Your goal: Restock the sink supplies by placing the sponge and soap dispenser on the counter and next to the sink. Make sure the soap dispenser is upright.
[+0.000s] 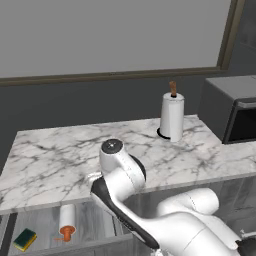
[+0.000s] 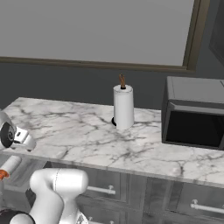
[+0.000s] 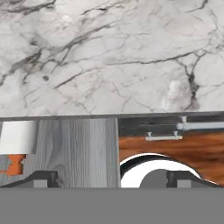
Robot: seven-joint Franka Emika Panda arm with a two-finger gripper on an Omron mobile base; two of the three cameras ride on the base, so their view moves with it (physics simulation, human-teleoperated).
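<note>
The soap dispenser [image 1: 66, 218] lies on its side in an open drawer below the counter [image 1: 60, 160], its orange pump pointing toward me. It also shows as a white body with an orange head [image 3: 16, 138] at the lower left of the hand view, and at the left edge of the right base view [image 2: 9, 166]. The sponge [image 1: 25, 239], yellow with a green top, lies in the same drawer left of the bottle. My gripper [image 3: 110, 178] hangs over the counter's front edge, open, with nothing between its fingertips [image 3: 38, 178]. The sink is out of view.
A paper-towel roll [image 1: 172, 118] with a brown spindle stands at the back of the counter. A dark microwave [image 2: 194, 114] takes up the right end. Closed drawer fronts with metal handles [image 2: 101, 189] run under the slab. The drawer's grey floor [image 3: 74, 148] lies right of the bottle.
</note>
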